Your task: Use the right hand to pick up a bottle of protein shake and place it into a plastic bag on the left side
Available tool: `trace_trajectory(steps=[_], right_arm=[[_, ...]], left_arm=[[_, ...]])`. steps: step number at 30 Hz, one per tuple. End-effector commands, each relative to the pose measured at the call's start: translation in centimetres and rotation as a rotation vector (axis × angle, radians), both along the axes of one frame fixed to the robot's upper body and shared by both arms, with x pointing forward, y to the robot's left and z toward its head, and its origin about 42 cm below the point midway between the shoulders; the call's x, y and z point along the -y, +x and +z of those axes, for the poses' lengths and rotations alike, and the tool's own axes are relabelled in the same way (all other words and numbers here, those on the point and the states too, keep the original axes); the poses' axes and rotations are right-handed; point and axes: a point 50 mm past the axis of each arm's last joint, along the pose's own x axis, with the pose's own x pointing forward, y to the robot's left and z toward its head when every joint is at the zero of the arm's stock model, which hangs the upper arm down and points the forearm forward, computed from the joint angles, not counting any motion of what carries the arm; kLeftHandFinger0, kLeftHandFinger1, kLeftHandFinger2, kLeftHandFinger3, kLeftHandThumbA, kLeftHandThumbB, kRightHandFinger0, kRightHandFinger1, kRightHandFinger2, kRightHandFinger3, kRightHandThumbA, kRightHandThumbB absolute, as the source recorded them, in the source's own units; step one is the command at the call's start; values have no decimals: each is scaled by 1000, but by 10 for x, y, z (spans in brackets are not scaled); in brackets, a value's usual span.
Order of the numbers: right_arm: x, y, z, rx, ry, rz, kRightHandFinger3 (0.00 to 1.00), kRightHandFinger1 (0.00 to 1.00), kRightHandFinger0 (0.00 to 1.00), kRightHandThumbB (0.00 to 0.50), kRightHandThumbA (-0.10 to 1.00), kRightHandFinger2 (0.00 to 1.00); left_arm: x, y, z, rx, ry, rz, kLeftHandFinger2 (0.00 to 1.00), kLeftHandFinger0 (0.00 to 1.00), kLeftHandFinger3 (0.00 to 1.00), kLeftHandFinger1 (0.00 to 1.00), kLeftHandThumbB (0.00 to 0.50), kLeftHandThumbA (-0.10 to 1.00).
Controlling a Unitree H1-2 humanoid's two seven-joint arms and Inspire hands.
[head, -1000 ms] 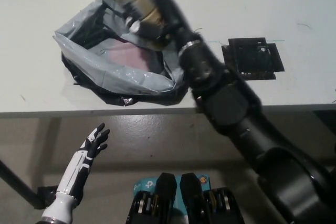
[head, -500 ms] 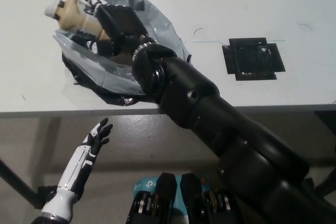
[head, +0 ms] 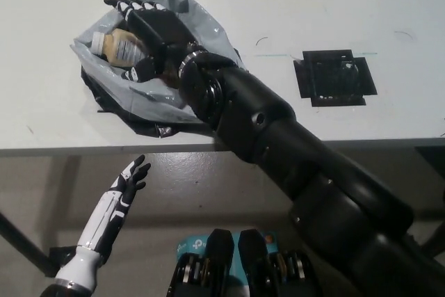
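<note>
The black right hand (head: 149,33) reaches into the crumpled grey plastic bag (head: 201,29) on the white table (head: 334,5), fingers open over the tan protein shake bottle with its white label (head: 118,46), which lies tilted inside the bag's mouth. Placement looks nearly done; only the withdrawal remains, I judge. The white left hand (head: 128,179) rests below the table edge, fingers spread, empty. A flat black square plate (head: 337,78) lies well apart (no obstacle).

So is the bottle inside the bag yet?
Yes. The bottle lies on its side inside the open bag, with the right hand open over it.
</note>
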Motion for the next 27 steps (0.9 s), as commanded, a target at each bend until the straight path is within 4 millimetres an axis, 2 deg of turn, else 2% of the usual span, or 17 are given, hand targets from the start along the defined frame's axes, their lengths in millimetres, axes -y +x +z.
trace_trajectory(steps=[1,4,6,7,8,9,10,11,13,14,15,16,19,20,22,23,27], right_arm=[[-1,5,65,125,60,92,1000,1000,1000,398,927,1000],[6,5,78,138,102,108,1000,1000,1000,408,968,1000],[20,-1,114,144,220,159,1000,1000,1000,433,1000,1000],[30,-8,138,163,280,192,1000,1000,1000,479,1000,1000],[40,-15,159,189,331,225,1000,1000,1000,482,1000,1000],[50,-23,178,208,357,244,1000,1000,1000,456,1000,1000],[71,-41,215,281,444,287,1000,1000,1000,488,1000,1000],[80,-49,227,301,485,299,1000,1000,1000,419,1000,1000],[126,-93,268,451,603,345,1000,1000,1000,399,1000,1000],[142,-108,274,515,615,354,1000,1000,1000,383,1000,1000],[154,-120,277,567,621,359,1000,1000,1000,383,1000,1000],[177,-139,276,613,638,382,1000,1000,1000,368,1000,1000],[233,-188,255,726,667,403,1000,1000,1000,348,1000,1000],[238,-193,251,737,670,405,1000,1000,1000,348,1000,1000],[262,-220,219,773,687,371,1000,1000,1000,342,1000,1000],[266,-224,212,771,697,367,1000,1000,1000,333,997,1000],[291,-248,159,768,774,318,1000,1000,1000,360,1000,1000]], left_arm=[[-2,-1,10,34,1,-16,1000,1000,1000,1000,205,1000],[-2,-4,8,31,-6,-15,1000,1000,1000,1000,197,1000],[-2,-3,8,43,8,-14,1000,1000,1000,1000,193,1000],[-1,-2,9,47,9,-12,1000,1000,1000,1000,197,1000],[0,0,10,52,10,-11,1000,1000,1000,1000,197,1000],[0,1,10,53,12,-7,1000,1000,1000,1000,200,1000],[1,3,12,55,20,-1,1000,1000,1000,1000,204,1000],[1,5,13,56,19,-2,1000,1000,1000,1000,204,1000],[1,11,17,61,-9,-5,1000,1000,1000,1000,201,1000],[0,13,18,64,-17,-5,1000,1000,1000,1000,195,1000],[-1,15,19,67,-25,-2,1000,1000,1000,1000,196,1000],[-3,17,22,71,-35,1,1000,1000,1000,1000,199,1000],[-11,22,27,82,-54,14,1000,1000,1000,1000,187,1000],[-12,22,27,83,-56,16,1000,1000,1000,1000,187,1000],[-13,23,26,89,-71,25,1000,1000,1000,1000,181,1000],[-13,23,26,90,-70,26,1000,1000,1000,1000,183,1000],[-12,23,24,85,-70,27,1000,1000,1000,1000,184,1000]])
